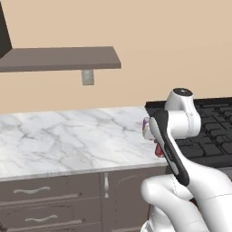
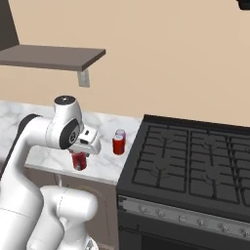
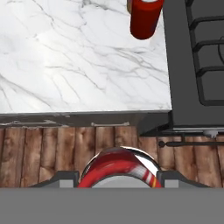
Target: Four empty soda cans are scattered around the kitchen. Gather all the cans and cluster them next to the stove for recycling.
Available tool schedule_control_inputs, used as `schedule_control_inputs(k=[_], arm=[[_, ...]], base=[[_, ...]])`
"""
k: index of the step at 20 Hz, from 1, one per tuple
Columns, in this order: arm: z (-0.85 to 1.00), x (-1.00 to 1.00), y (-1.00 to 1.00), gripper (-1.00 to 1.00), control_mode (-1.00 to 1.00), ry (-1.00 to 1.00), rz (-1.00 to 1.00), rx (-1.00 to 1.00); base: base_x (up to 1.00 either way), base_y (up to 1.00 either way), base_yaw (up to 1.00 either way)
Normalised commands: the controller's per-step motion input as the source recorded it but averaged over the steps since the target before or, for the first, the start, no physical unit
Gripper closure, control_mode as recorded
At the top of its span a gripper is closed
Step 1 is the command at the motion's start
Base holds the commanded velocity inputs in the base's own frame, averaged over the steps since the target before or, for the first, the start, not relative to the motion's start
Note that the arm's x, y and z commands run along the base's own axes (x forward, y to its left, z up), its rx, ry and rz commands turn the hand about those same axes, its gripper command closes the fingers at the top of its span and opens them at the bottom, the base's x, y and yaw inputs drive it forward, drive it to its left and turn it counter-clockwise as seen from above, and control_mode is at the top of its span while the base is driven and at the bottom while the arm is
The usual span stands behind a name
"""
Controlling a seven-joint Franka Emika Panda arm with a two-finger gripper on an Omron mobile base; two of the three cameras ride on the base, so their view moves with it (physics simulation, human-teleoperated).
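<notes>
a beige-walled kitchen with a white, grey-veined marble counter [image 2: 105, 163] that butts up against the black stove [image 2: 195, 161] on its right; dark brown drawers sit below and a brown shelf [image 1: 59, 59] hangs on the wall. two soda cans already stand on the counter close to the stove's left edge: a red can [image 2: 118, 144] in front and a purple-pink can [image 2: 120, 133] just behind it, touching or nearly so.

the gripper [image 2: 79, 157] is clenched on another red can [image 3: 119, 171], held near the counter's front edge. in the hand view the wood floor shows directly past this held can, so it seems to hang over or just outside the counter lip, not over the marble.

judgement: the step in hand is carrying this can to the cluster. to do it well, move it inward over the marble first, towards the two standing cans, and keep it upright. lower beside the front red can, not on top of it, leaving enough gap that the fingers do not knock it over, and let go only once the base rests flat.
</notes>
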Motion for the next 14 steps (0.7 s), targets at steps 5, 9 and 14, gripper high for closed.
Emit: schedule_control_inputs(k=[5, 9, 14], arm=[[0.0, 0.0, 0.0, 1.0, 1.0, 0.0, 0.0, 0.0], [0.0, 0.0, 0.0, 1.0, 1.0, 0.0, 0.0, 0.0], [0.0, 0.0, 0.0, 1.0, 1.0, 0.0, 0.0, 0.0]], base=[[0.04, -0.04, 0.01], [-0.01, 0.0, 0.0], [0.0, 0.0, 0.0]])
